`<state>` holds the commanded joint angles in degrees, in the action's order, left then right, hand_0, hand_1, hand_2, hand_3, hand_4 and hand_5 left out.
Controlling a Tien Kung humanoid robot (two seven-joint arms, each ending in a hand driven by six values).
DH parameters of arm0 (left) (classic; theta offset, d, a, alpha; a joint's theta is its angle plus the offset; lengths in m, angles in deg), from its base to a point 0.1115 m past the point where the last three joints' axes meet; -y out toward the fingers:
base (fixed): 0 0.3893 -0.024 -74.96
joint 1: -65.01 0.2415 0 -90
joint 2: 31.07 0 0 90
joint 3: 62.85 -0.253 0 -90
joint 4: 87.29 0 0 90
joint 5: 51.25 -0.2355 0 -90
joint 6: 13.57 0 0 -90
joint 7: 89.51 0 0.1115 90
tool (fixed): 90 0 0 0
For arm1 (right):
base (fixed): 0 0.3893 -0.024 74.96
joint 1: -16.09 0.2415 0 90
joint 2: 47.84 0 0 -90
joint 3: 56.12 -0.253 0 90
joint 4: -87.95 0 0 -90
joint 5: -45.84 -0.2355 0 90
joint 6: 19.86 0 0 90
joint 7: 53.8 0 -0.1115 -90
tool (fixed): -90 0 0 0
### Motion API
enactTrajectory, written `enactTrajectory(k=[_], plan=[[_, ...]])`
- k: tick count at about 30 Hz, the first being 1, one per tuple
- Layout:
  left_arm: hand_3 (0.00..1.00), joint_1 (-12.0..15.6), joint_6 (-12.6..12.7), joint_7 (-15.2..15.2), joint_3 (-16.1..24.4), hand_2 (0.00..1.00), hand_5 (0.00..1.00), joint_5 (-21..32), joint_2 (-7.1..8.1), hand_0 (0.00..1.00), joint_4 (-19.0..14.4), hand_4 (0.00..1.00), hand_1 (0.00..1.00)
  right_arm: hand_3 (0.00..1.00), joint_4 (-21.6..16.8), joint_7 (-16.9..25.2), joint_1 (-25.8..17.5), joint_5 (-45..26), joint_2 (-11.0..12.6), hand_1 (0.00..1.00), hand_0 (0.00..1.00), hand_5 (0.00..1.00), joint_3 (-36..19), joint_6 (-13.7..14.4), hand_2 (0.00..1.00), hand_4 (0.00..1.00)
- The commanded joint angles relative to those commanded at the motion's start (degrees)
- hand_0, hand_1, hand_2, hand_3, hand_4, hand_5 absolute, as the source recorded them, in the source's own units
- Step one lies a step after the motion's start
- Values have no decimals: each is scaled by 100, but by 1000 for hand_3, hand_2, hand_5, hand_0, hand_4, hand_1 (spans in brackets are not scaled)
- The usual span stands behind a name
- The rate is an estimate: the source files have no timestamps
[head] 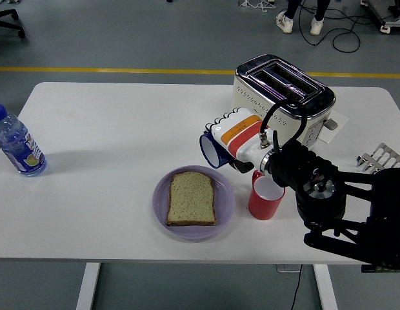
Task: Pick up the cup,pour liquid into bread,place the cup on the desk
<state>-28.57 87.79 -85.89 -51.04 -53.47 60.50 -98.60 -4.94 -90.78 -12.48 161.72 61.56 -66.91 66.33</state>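
My right hand [233,137], white with an orange band, is shut on a blue cup [212,151] and holds it tipped on its side, its mouth facing left. The cup hangs just above the far right rim of the purple plate [160,201]. A slice of bread [192,198] lies flat on that plate. The black right arm [329,200] reaches in from the lower right.
A red cup [264,197] stands upright right of the plate, partly under my wrist. A cream toaster [280,97] sits behind the hand. A water bottle [17,145] stands at the left edge. A metal rack [382,157] lies at the right edge.
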Motion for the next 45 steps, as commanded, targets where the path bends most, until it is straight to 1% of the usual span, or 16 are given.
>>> enactTrajectory(k=[7,17,27,32,34,39,42,43,45], plan=[[504,-12,0,-2,13,652,856,9,9,633,-2,240,642,574,29,0,242,421,-173,442,417,2,46,-295,549,592],[504,-15,2,-3,12,652,855,18,10,634,0,240,642,578,37,0,319,549,-183,451,422,2,210,-601,553,588],[504,-12,2,-2,19,652,856,15,9,636,0,240,642,578,51,0,340,597,-165,451,422,2,222,-684,553,585],[503,-9,2,-2,21,653,855,11,5,635,0,240,643,580,49,0,325,555,-161,452,421,2,203,-773,552,588],[503,-7,2,-2,22,652,855,8,3,636,0,240,643,580,52,0,299,513,-152,452,423,2,177,-728,553,590],[503,1,2,-1,14,652,855,-2,-2,636,2,240,643,580,25,0,155,373,-109,452,423,2,28,-475,553,590],[503,6,1,-1,28,652,856,-13,-5,635,1,240,643,579,11,0,-66,181,-38,450,416,17,-191,-122,550,600],[503,7,1,-1,30,652,856,-15,-5,635,1,240,643,579,6,0,-105,140,-20,450,416,17,-230,-56,550,600],[503,9,0,0,36,652,856,-25,-5,635,1,240,643,579,-23,0,-321,-156,67,450,416,17,-462,301,550,600]])
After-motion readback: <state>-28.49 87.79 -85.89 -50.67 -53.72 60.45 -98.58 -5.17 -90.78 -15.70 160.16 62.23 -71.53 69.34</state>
